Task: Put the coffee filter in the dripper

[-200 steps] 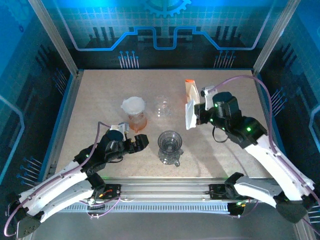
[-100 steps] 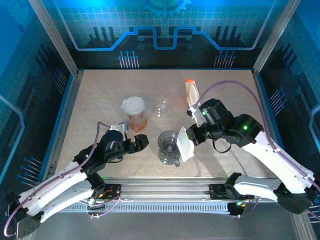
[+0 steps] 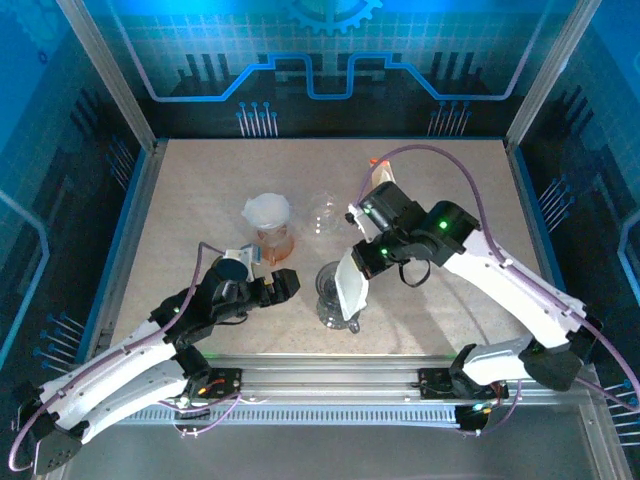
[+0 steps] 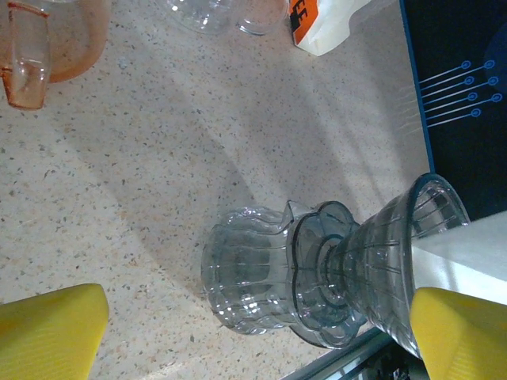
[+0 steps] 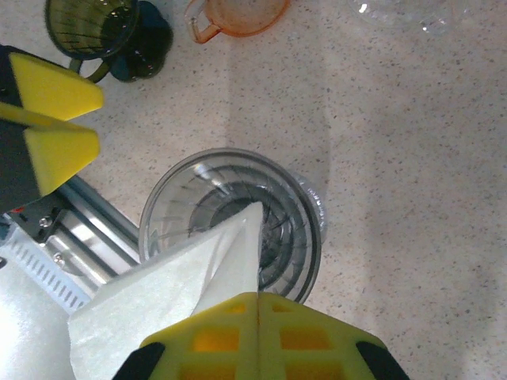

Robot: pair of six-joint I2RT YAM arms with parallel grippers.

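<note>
The clear ribbed dripper (image 3: 338, 290) stands on a glass server near the table's front, seen also as the dripper (image 5: 230, 218) from above. My right gripper (image 3: 362, 265) is shut on the white paper coffee filter (image 3: 352, 287); the right gripper (image 5: 258, 336) holds the filter (image 5: 178, 293) with its pointed tip over the dripper's mouth. My left gripper (image 3: 283, 286) rests open just left of the dripper, nothing between its fingers. In the left wrist view the left gripper (image 4: 253, 332) faces the server (image 4: 249, 277), the dripper (image 4: 396, 261) and the filter (image 4: 467, 253).
An orange pitcher (image 3: 271, 228) topped with white paper stands behind the left gripper. A clear glass (image 3: 325, 212) sits mid-table. An orange-and-white package (image 3: 376, 168) stands behind the right arm. A dark green cup (image 5: 107, 32) shows near the left wrist. The metal front rail (image 3: 330, 375) lies close below the dripper.
My right arm has swung left and forward from beside the package, carrying the filter down over the dripper. The left arm has barely moved.
</note>
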